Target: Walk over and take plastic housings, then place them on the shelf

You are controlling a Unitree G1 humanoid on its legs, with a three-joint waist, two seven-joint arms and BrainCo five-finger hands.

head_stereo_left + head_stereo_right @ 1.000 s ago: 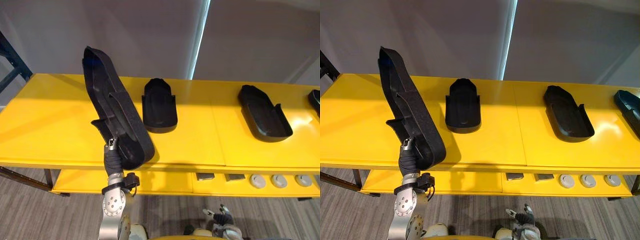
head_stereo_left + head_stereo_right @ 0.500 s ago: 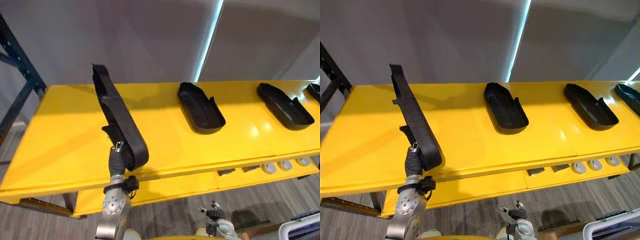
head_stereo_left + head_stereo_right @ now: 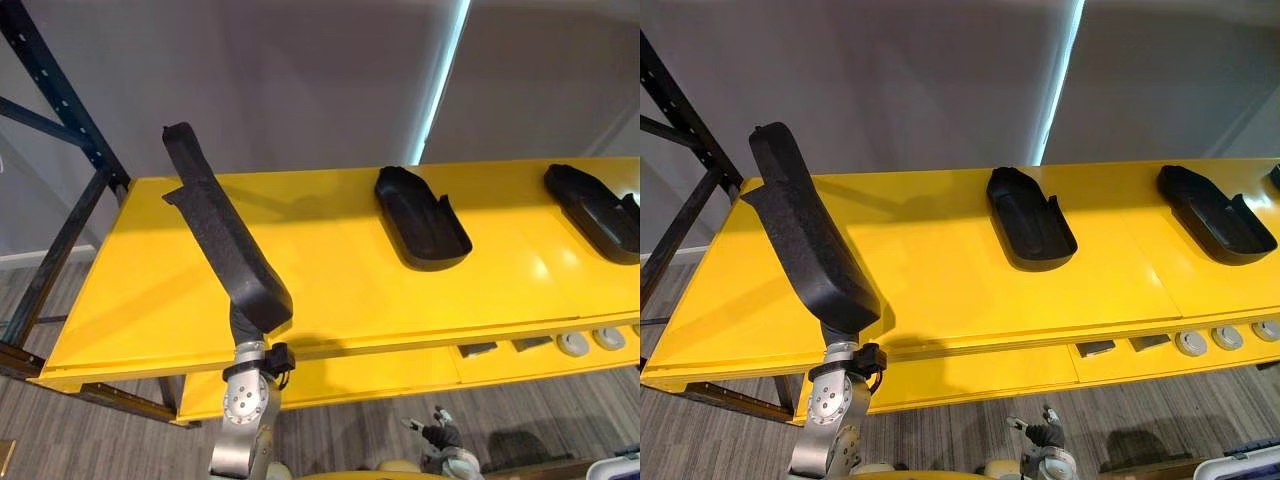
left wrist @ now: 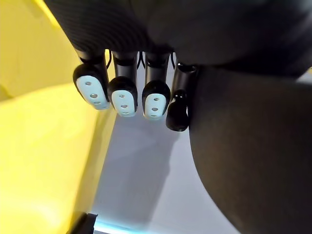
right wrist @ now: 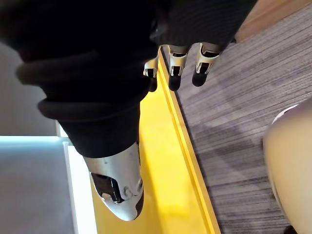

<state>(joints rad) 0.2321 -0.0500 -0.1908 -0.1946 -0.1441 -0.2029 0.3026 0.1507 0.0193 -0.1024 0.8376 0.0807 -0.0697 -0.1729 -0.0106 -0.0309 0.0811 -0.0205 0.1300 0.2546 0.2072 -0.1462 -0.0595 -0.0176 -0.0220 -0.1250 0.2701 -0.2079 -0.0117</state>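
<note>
From the head, my left hand (image 3: 244,324) grips the low end of a long black housing (image 3: 220,235), which stands tilted over the top shelf's (image 3: 330,290) near edge, toward its left corner. A second housing (image 3: 420,220) lies open side up mid-shelf and a third (image 3: 595,210) sits at the right edge. The lower shelf (image 3: 370,372) holds blocks (image 3: 478,349) and discs (image 3: 573,343). My right hand (image 3: 440,438) hangs below its front.

At my left wrist, my fingers (image 4: 124,95) curl beside the housing.

At my right wrist, my fingers hang loose over the floor (image 5: 234,97).
</note>
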